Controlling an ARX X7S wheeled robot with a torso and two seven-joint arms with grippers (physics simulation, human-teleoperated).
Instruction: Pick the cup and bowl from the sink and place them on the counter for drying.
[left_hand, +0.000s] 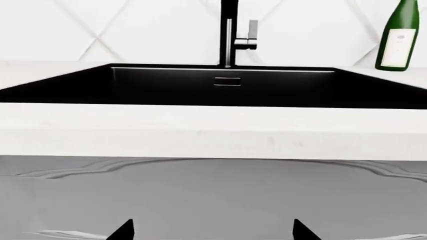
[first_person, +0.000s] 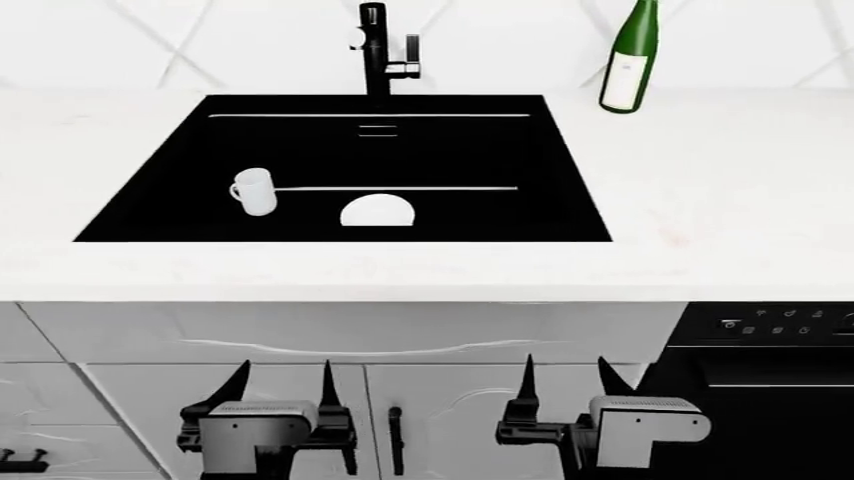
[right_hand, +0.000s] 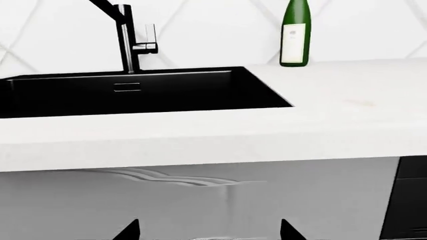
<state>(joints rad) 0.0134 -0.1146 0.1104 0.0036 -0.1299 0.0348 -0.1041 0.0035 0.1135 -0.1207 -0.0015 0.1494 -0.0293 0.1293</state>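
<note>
In the head view a small white cup (first_person: 252, 191) with a loop handle lies in the left part of the black sink (first_person: 467, 160). A white dome-shaped bowl (first_person: 379, 212) rests beside it near the sink's front wall. Both are hidden from the wrist views by the counter's front edge. The white counter (first_person: 721, 190) surrounds the sink. My left gripper (first_person: 283, 385) and right gripper (first_person: 566, 378) hang below the counter edge in front of the cabinet doors. Both are open with nothing between the fingers. Only the fingertips of the left gripper (left_hand: 212, 231) and the right gripper (right_hand: 210, 231) show in their wrist views.
A tall black faucet (first_person: 378, 50) stands behind the sink. A green wine bottle (first_person: 630, 58) stands on the counter at the back right. White cabinet doors (first_person: 441, 390) are below the counter, and a black oven (first_person: 774, 350) is at the right.
</note>
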